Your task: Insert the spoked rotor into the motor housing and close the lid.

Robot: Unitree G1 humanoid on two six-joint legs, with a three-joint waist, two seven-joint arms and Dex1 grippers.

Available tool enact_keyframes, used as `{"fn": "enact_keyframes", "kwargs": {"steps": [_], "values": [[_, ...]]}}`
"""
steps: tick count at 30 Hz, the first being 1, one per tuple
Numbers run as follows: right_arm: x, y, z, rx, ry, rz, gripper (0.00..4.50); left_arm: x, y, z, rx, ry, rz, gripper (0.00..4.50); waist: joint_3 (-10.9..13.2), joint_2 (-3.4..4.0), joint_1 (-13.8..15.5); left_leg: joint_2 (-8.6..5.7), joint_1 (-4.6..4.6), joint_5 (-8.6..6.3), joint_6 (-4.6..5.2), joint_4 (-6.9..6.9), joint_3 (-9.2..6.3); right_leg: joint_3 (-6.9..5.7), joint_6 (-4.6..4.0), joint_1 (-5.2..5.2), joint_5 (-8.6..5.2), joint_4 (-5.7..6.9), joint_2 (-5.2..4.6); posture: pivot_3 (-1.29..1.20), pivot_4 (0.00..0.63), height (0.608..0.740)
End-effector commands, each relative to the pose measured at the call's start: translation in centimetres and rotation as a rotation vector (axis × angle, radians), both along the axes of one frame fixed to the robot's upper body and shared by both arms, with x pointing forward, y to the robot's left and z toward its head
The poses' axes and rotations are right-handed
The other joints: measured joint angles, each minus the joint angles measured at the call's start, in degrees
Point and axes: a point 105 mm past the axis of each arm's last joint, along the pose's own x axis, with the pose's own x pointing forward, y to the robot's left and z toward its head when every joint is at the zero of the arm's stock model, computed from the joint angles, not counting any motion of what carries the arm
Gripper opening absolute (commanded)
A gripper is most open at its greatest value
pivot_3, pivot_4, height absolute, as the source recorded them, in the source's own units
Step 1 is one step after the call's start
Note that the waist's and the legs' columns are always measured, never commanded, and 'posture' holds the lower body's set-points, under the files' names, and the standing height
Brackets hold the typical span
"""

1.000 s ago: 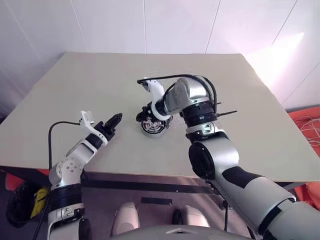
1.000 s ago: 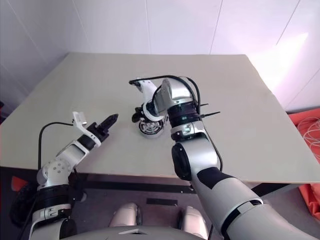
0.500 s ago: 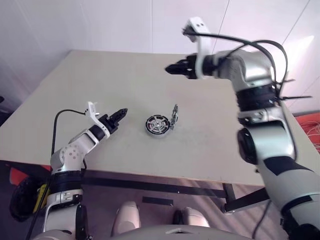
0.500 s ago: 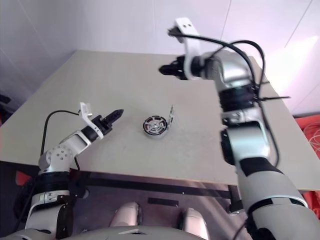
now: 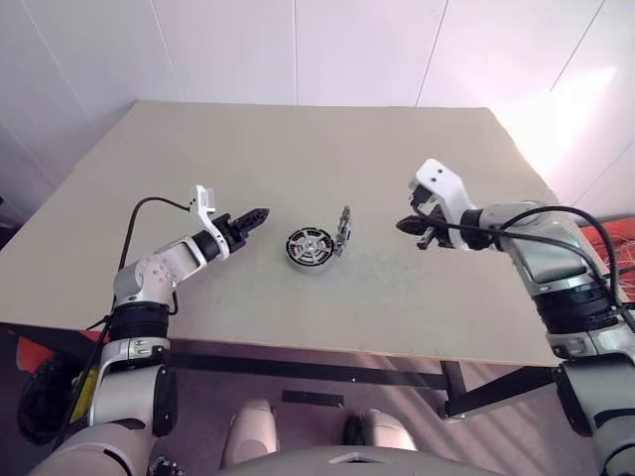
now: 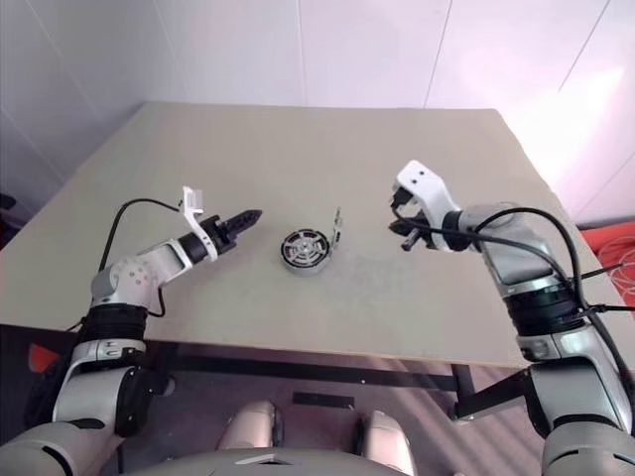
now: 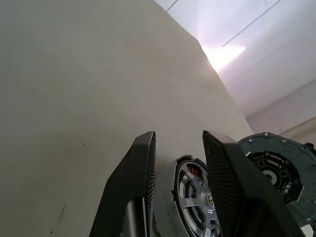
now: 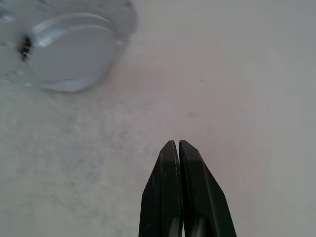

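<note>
Between both hands (image 5: pixel 260 214), motor housing (image 5: pixel 309 247)

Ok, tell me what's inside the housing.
The spoked rotor sits in the housing, with copper windings glimpsed past its rim. The rotor covers whatever lies beneath. The lid stands open.

the two head views look forward and down from above over the whole table (image 5: pixel 298 149), from slightly offset positions; both share the motor housing (image 5: pixel 310 246) near frame centre. the left wrist view sits low and close, facing along the tabletop past its own fingers (image 7: pixel 133 187) toward that housing (image 7: pixel 192 195) at lower right. the right wrist view looks steeply down at the tabletop from near.
</note>
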Motion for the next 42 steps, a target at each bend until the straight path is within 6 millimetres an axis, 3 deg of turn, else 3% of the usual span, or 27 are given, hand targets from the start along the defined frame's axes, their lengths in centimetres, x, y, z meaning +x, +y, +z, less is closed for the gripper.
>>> {"fn": "enact_keyframes", "kwargs": {"steps": [1, 9, 19, 23, 29, 33, 39, 42], "values": [[-1.4, 3.4, 1.6, 0.071, -0.029, 0.109, 0.04, 0.4, -0.1, 1.4, 0.003, -0.043, -0.01, 1.62, 0.0, 0.0, 0.11, 0.0, 0.0, -0.02, 0.04, 0.06, 0.0, 0.0, 0.0, 0.02, 0.0, 0.03, -0.01, 0.0, 0.0, 0.74], [-0.8, 9.0, 2.9, 0.176, -0.032, 0.176, 0.04, -0.2, 0.6, 0.9, 0.005, -0.035, 0.024, 1.62, 0.0, -0.01, 0.06, -0.02, 0.37, 0.03, -0.04, 0.15, 0.02, 0.0, 0.09, 0.39, -0.04, 0.13, -0.11, 0.0, 0.0, 0.74], [0.9, 12.7, 1.4, 0.234, -0.004, 0.187, 0.04, -0.9, 1.6, 1.0, 0.014, -0.041, 0.061, 1.62, -0.01, -0.01, -0.05, -0.03, 0.34, 0.03, -0.06, 0.14, 0.01, -0.01, -0.04, 0.37, 0.03, 0.14, -0.11, 0.0, 0.0, 0.74], [1.3, 13.9, -0.5, 0.277, 0.05, 0.15, 0.04, -1.0, 1.8, 1.1, 0.019, -0.044, 0.072, 1.62, 0.0, -0.01, -0.11, -0.02, 0.35, 0.04, -0.08, 0.14, 0.01, -0.01, -0.04, 0.36, 0.03, 0.15, -0.1, 0.0, 0.0, 0.74], [2.2, 14.1, -3.4, 0.323, 0.136, 0.036, 0.04, -0.9, 2.8, 1.4, 0.041, -0.053, 0.108, 1.62, 0.0, -0.01, -0.14, -0.02, 0.34, 0.04, -0.08, 0.13, 0.01, -0.01, -0.04, 0.37, 0.04, 0.13, -0.11, 0.0, 0.0, 0.74], [3.9, 12.2, -7.0, 0.378, 0.267, -0.207, 0.04, -0.7, 3.6, 1.9, 0.041, -0.064, 0.129, 1.62, -0.01, -0.01, -0.15, -0.03, 0.36, 0.05, -0.1, 0.12, 0.01, -0.01, -0.04, 0.38, 0.04, 0.14, -0.12, 0.0, 0.0, 0.74], [4.2, 10.9, -8.8, 0.444, 0.392, -0.343, 0.04, -0.5, 4.0, 2.2, 0.045, -0.069, 0.14, 1.62, 0.04, 0.09, 0.1, -0.03, 1.54, -0.08, 0.07, 0.02, 0.0, -0.01, 0.4, 1.64, -0.23, -0.1, -0.14, 0.0, 0.0, 0.74], [3.3, 11.4, -8.0, 0.488, 0.435, -0.278, 0.04, -0.5, 4.0, 2.2, 0.046, -0.069, 0.142, 1.62, 0.03, 0.12, 0.18, -0.04, 2.03, -0.09, 0.08, -0.14, -0.01, -0.09, 0.55, 2.28, -0.31, -0.69, -0.16, 0.0, 0.0, 0.74]]}}
